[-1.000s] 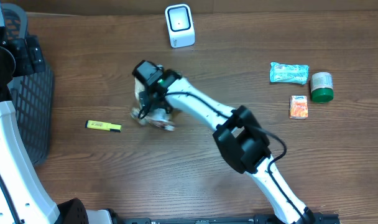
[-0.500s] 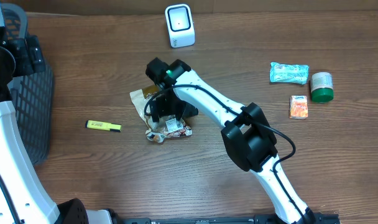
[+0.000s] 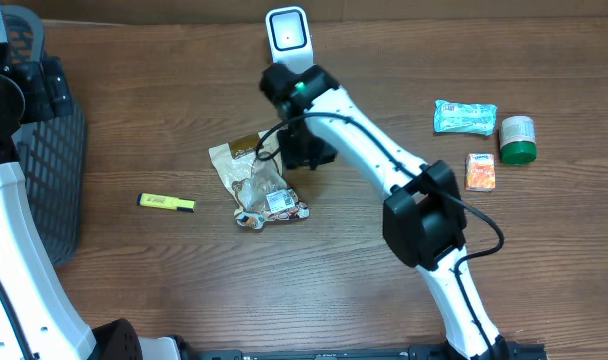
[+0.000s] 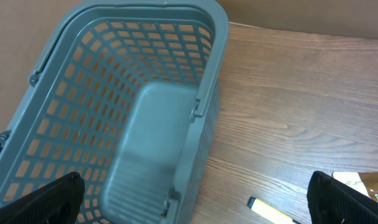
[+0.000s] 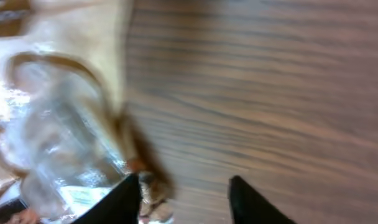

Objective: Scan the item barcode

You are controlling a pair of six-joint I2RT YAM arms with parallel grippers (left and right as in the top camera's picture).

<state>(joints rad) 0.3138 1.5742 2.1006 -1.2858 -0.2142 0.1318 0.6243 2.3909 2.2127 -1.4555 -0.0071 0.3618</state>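
The right pincer had released the snack bag onto the desk and withdrawn, fingers apart and empty; the scan probably remained undone.

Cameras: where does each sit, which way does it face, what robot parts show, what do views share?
Overhead: fixed above the table, looking straight down; both arms show, right gripper beside the snack bag.
Left wrist: over the table's left end, facing down into the grey basket; left gripper fingertips at the bottom corners.
Right wrist: low over the table, facing down at the snack bag; both dark fingertips show, nothing between.
Shared: basket and yellow marker in overhead and left wrist; snack bag in overhead and right wrist.
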